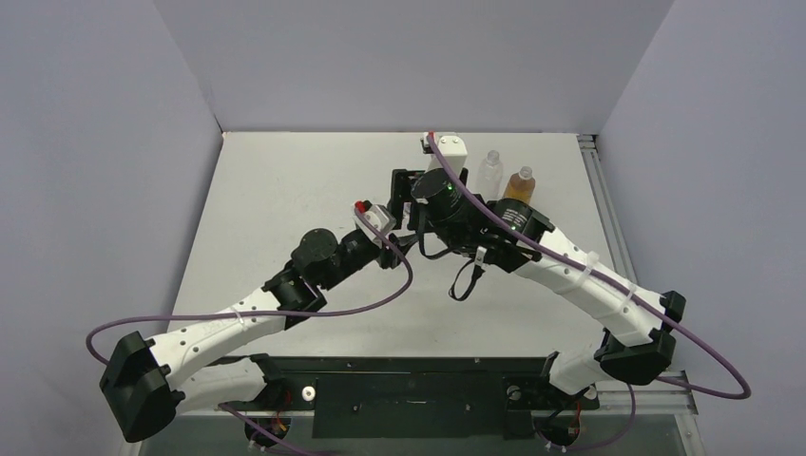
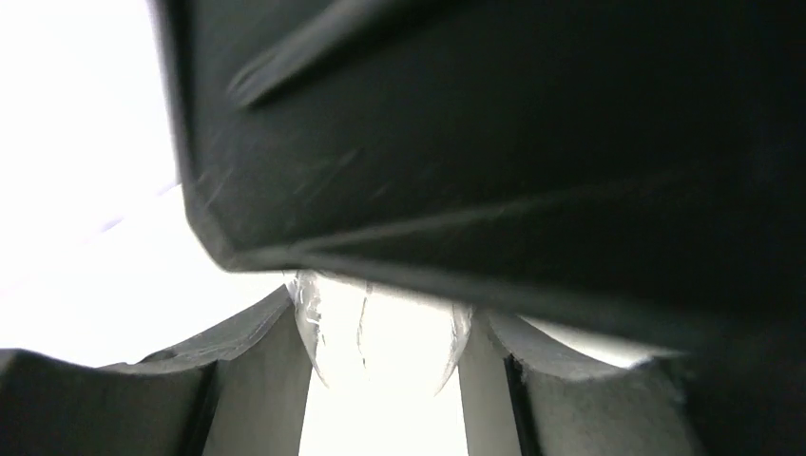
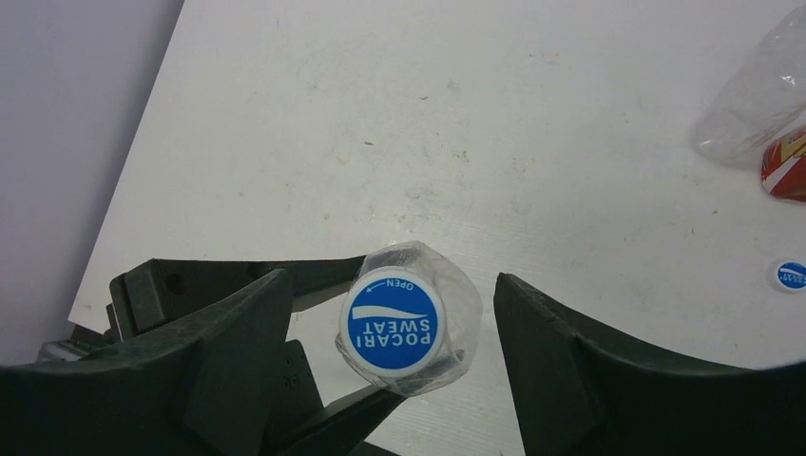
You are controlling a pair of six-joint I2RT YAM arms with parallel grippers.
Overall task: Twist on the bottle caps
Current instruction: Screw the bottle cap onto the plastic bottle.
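A blue-and-white bottle cap (image 3: 392, 325) sits on top of a clear bottle (image 2: 380, 332). My left gripper (image 2: 380, 328) is shut on that bottle's body. My right gripper (image 3: 390, 294) hovers directly over the cap, open, with a finger standing clear of it on each side. In the top view the right gripper (image 1: 415, 195) is beside the left gripper (image 1: 392, 237), and the held bottle is hidden there. The right gripper's dark body fills the upper left wrist view.
Another clear bottle (image 1: 489, 171) and an amber bottle (image 1: 520, 182) stand side by side at the back right, close to the right arm. A second blue-and-white cap (image 3: 791, 275) lies on the white table (image 3: 428, 114) near them.
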